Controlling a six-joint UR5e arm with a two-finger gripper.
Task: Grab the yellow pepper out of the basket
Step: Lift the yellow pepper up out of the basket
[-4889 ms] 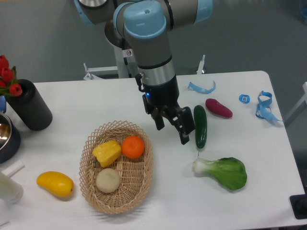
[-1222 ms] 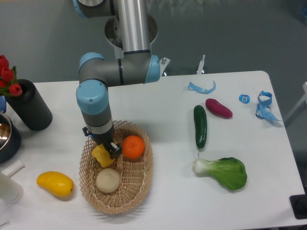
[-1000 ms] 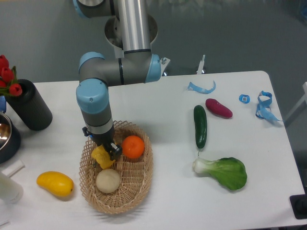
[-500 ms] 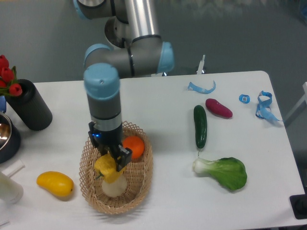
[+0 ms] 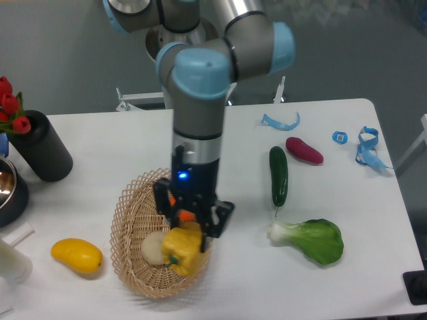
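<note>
Yellow pepper (image 5: 181, 249) hangs pinched in my claw (image 5: 189, 233), low in the frame's centre-left, lifted above the basket (image 5: 130, 257) so it clears the wicker rim. Beside it, the beige ball (image 5: 153, 247) lies in the weave.

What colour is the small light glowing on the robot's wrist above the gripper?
Blue; the small wrist light shows in the fixed camera view.
</note>
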